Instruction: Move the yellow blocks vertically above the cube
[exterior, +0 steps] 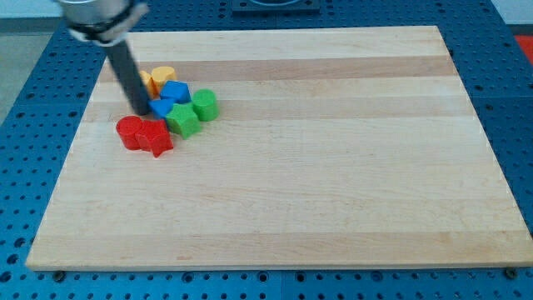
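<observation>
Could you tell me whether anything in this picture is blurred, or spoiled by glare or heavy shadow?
Camera view: the arm's upper part at the top left is smeared by motion blur; my tip is fairly sharp, beside the blue block; light is even, with soft shadows under the blocks and no glare on the wooden board.

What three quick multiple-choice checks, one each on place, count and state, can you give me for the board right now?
1. Where does the cluster of blocks sit?
A. the view's upper left
B. the view's lower right
C. the centre

2. How many green blocks show?
A. none
B. two
C. four

3. Where is my tip?
A. alone on bare wood at the view's right
B. down among the blocks
C. off the board

Answers:
1 A, the blocks crowd the board's upper left.
2 B, one green block and another.
3 B, my tip is by the blue block, just below the yellow blocks, above the red blocks.
</observation>
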`<move>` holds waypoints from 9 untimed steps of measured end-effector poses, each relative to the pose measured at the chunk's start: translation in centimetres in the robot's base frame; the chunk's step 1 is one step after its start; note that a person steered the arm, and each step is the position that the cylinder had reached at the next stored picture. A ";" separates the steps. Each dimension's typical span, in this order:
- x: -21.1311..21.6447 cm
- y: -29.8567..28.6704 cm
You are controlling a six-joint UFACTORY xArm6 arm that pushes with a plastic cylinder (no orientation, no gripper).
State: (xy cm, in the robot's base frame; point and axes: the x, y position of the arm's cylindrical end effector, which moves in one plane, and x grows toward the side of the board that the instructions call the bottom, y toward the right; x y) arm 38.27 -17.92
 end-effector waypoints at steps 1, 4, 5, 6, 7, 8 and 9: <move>0.0 5.2; -0.4 -4.1; -1.1 -6.0; -2.3 -6.6; -2.3 -6.6; -3.0 -5.8; -5.1 -3.5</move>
State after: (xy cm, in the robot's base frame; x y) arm 33.15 -21.45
